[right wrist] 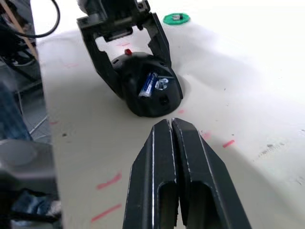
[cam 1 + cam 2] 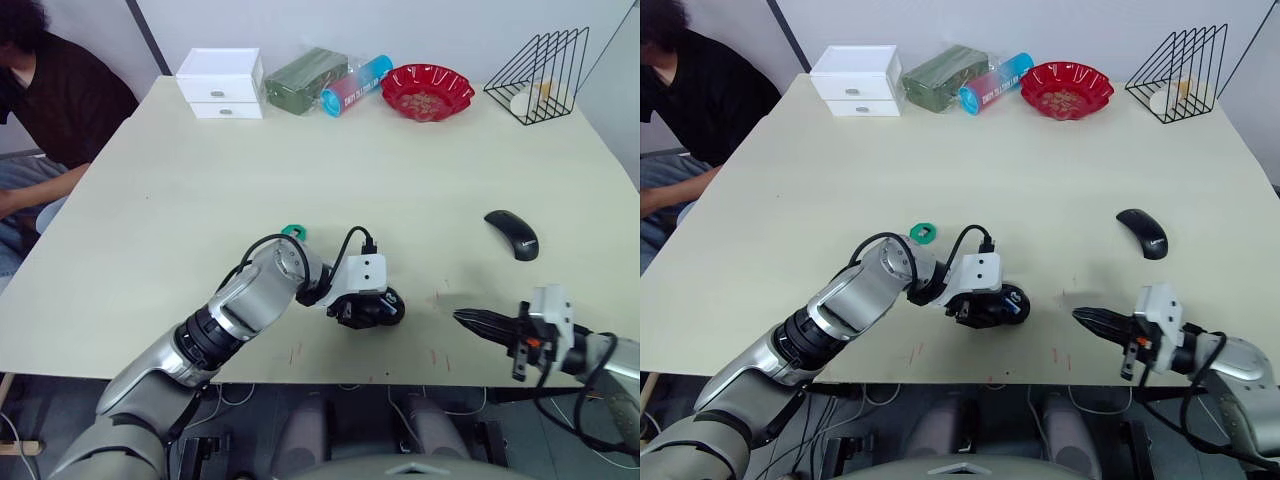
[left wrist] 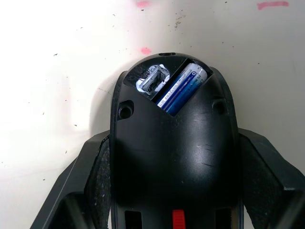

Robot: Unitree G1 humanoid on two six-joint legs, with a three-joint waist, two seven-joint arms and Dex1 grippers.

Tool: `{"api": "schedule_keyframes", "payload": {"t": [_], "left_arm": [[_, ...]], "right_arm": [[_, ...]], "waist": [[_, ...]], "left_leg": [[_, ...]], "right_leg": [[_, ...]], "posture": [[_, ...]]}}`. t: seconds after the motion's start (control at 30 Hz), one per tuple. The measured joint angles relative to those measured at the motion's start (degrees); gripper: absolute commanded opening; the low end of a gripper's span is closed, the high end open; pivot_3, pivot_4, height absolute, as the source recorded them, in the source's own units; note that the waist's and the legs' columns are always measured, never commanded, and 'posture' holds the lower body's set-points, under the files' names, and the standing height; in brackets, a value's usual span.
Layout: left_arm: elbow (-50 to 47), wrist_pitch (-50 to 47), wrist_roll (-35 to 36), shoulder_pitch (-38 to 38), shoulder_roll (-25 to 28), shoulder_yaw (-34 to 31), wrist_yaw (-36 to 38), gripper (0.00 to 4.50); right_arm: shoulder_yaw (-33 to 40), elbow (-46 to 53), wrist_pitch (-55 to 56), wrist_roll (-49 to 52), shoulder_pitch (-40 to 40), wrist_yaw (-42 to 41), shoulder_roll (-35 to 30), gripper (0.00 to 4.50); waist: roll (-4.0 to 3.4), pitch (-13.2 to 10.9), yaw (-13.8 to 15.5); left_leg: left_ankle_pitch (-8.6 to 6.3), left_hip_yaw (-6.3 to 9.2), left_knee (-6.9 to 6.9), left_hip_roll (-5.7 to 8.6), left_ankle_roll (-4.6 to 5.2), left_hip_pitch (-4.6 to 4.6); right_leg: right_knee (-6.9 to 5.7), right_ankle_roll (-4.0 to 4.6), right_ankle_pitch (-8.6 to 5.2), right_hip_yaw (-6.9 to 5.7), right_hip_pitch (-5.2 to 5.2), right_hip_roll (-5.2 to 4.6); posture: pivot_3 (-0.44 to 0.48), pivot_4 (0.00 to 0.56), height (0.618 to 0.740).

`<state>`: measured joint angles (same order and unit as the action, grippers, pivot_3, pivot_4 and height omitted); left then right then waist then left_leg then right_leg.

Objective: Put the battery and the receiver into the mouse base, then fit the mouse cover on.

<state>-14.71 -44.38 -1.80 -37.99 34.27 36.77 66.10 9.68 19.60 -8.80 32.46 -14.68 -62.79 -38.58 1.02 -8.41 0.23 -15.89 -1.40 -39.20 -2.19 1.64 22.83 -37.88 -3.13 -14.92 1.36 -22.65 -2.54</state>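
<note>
My left gripper [image 2: 366, 309] is shut on the black mouse base [image 2: 378, 306] near the table's front edge, one finger on each side [image 3: 97, 167]. The base lies open side up, with a red part showing [image 3: 177, 218]. The blue battery [image 3: 183, 88] lies in its bay. A silvery piece [image 3: 152, 82] sits in the slot beside it; I cannot tell whether that is the receiver. The glossy black mouse cover [image 2: 511, 233] rests on the table to the right. My right gripper [image 2: 463, 318] is shut and empty, pointing at the base from a short way off.
A green toothed disc [image 2: 293, 232] lies just behind my left arm. Along the far edge stand a white drawer box [image 2: 220, 82], a green pack [image 2: 305, 80], a blue-pink tube [image 2: 355, 85], a red bowl [image 2: 428, 92] and a wire rack [image 2: 540, 75]. A person [image 2: 50, 100] sits at the far left.
</note>
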Motion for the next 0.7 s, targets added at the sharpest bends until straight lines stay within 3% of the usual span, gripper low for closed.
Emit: {"api": "schedule_keyframes", "payload": {"t": [0.03,0.1,0.2,0.27,0.33,0.7], "left_arm": [[0.0,0.1,0.0,0.0,0.0,0.0,0.0,2.91],[0.0,0.2,0.0,0.0,0.0,0.0,0.0,2.91],[0.1,0.3,0.0,0.0,0.0,0.0,0.0,2.91],[0.1,0.4,0.0,0.0,0.0,0.0,0.0,2.91],[0.2,0.4,0.0,0.0,0.0,0.0,0.0,2.91],[0.2,-0.2,0.8,0.0,0.0,-0.2,-0.1,2.91]], "right_arm": [[1.7,-0.6,1.1,1.2,-0.7,-1.8,-0.1,0.93],[4.2,-2.1,2.9,2.4,-1.5,-4.4,-0.2,2.02],[6.0,-4.1,5.3,3.6,-2.0,-8.1,-0.4,2.96],[7.5,-5.2,6.0,4.5,-2.0,-9.6,-0.5,3.93],[9.2,-6.8,6.8,5.4,-2.0,-11.3,-0.6,4.43],[13.8,-12.5,10.2,8.5,-2.3,-19.8,-0.7,4.43]], "waist": [[0.0,0.0,0.1],[0.0,0.0,0.1],[-0.02,0.0,0.1],[-0.03,0.0,0.1],[-0.03,0.0,0.1],[-0.07,0.0,0.2]], "left_leg": [[0.0,0.0,0.0,0.0,0.0,0.0],[0.0,-0.01,0.0,0.0,0.0,0.0],[0.0,-0.02,0.0,0.0,0.0,0.0],[0.0,-0.03,0.0,0.0,0.0,0.0],[0.0,-0.02,0.0,0.0,0.0,0.0],[0.0,-0.04,0.01,0.0,0.0,-0.03]], "right_leg": [[0.01,0.0,0.0,0.0,0.0,0.0],[0.01,0.0,0.0,0.01,0.0,0.0],[0.0,0.0,0.0,0.01,0.0,0.0],[0.01,0.0,0.0,0.03,0.0,0.0],[0.0,0.0,0.0,0.02,0.0,0.0],[0.0,0.0,0.0,0.05,0.0,0.0]], "posture": [[0.0,0.15,0.74],[0.0,0.15,0.74],[0.0,0.15,0.74],[0.0,0.15,0.74],[0.0,0.15,0.74],[0.0,0.15,0.74]]}}
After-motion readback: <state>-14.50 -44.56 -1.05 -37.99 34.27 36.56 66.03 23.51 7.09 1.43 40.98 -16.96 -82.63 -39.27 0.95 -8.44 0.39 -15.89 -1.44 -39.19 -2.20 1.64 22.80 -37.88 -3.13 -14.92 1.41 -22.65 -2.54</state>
